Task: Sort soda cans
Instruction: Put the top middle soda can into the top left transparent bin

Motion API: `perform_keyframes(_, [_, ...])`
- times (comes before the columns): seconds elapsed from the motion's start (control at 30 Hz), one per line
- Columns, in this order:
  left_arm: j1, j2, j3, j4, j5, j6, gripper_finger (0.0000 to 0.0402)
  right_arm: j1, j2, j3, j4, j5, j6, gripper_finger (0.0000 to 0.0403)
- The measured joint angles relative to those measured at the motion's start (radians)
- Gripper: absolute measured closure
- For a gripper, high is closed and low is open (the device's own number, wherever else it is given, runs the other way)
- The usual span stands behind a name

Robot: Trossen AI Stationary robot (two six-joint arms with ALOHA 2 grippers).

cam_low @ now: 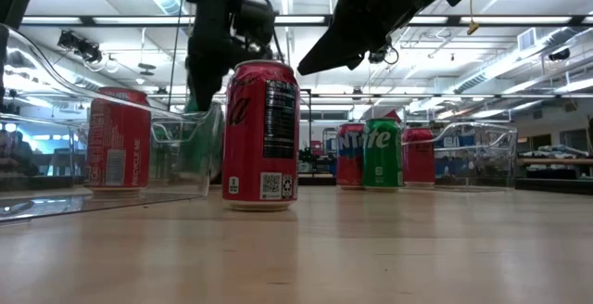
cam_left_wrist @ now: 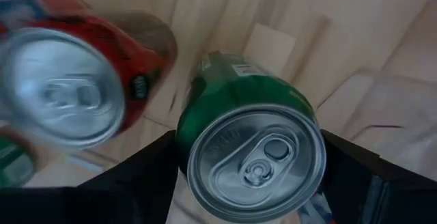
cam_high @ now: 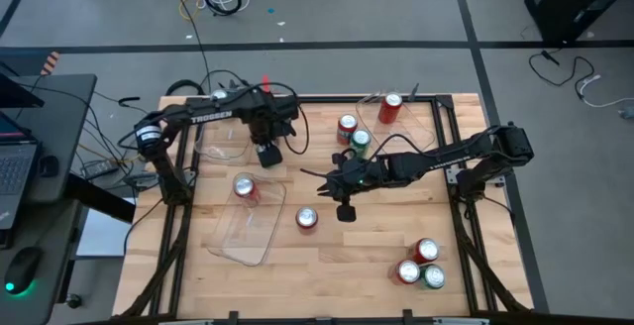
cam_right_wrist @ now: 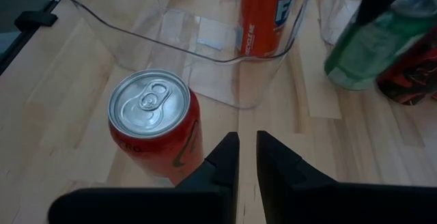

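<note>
Left gripper (cam_left_wrist: 249,176) has a green soda can (cam_left_wrist: 249,149) between its spread fingers, tilted over bare wood beside the far clear tray (cam_high: 223,142); a grip can't be told. A red can (cam_left_wrist: 75,80) blurs just beside it. Right gripper (cam_right_wrist: 247,157), fingers nearly together and empty, hangs mid-table right by a standing red soda can (cam_right_wrist: 156,121). Beyond it, the near clear tray (cam_high: 248,228) holds one upright red can (cam_high: 245,187).
</note>
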Motion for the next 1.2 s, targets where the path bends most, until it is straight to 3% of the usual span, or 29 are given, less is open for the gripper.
perform_keyframes(0.33, [0.028, -0.008, 0.257, -0.242, -0.058, -0.1, 0.0112, 0.0, 0.0, 0.0, -0.011, 0.0, 0.0, 0.0364])
perform_keyframes(0.43, [0.049, -0.035, 0.305, -0.248, -0.058, -0.136, 0.0112, 0.0, 0.0, 0.0, -0.011, -0.004, 0.0, 0.0364])
perform_keyframes(0.83, [0.337, -0.097, 0.317, -0.243, -0.103, -0.175, 0.0111, 0.0, 0.0, 0.0, -0.01, -0.016, 0.0, 0.0364])
perform_keyframes(1.2, [0.545, 0.007, 0.303, -0.117, -0.053, -0.147, 0.0112, 0.0, 0.0, 0.0, -0.01, -0.016, 0.0, 0.0364])
